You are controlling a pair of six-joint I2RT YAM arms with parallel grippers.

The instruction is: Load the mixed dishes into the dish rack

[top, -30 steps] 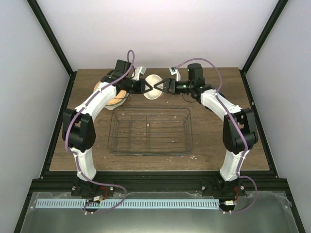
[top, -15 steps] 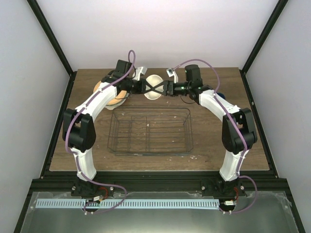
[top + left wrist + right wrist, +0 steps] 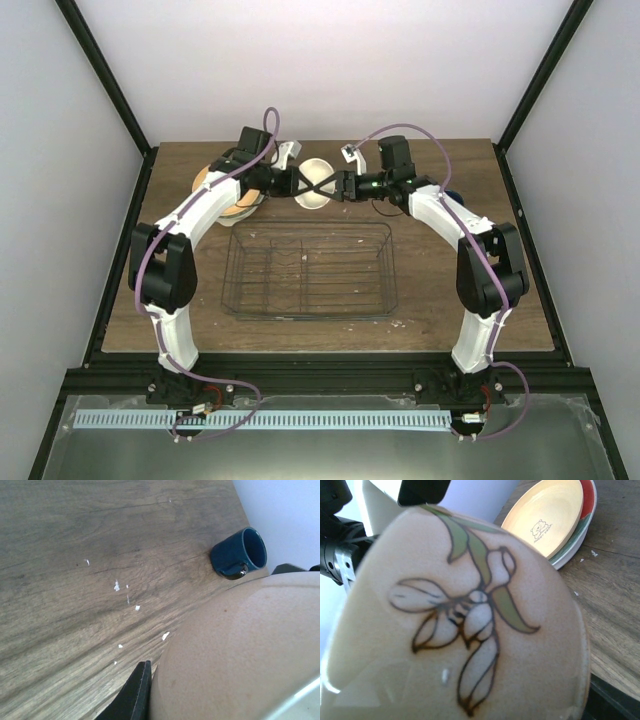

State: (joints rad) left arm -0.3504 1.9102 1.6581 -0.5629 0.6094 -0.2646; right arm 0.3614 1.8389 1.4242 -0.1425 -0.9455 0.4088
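A small cream bowl (image 3: 316, 180) with a painted flower hangs tilted above the table behind the dish rack (image 3: 310, 270). My left gripper (image 3: 300, 186) is shut on its rim, one black finger (image 3: 136, 692) pressed to the outer wall of the bowl (image 3: 240, 650). My right gripper (image 3: 335, 185) stands open with its jaws around the opposite edge; the bowl (image 3: 470, 620) fills its view. An orange-yellow plate (image 3: 547, 515) lies on top of a red-rimmed plate (image 3: 589, 495) in a stack (image 3: 238, 200) at the back left. The dark blue mug (image 3: 239, 554) stands upright at the back right.
The wire rack holds nothing and sits mid-table between the two arms. White crumbs (image 3: 116, 585) dot the wooden table (image 3: 420, 290). Black frame posts and white walls close in the back and both sides.
My right gripper has stayed at the bowl, and its jaws have narrowed around the edge. The left gripper has kept its hold on the bowl.
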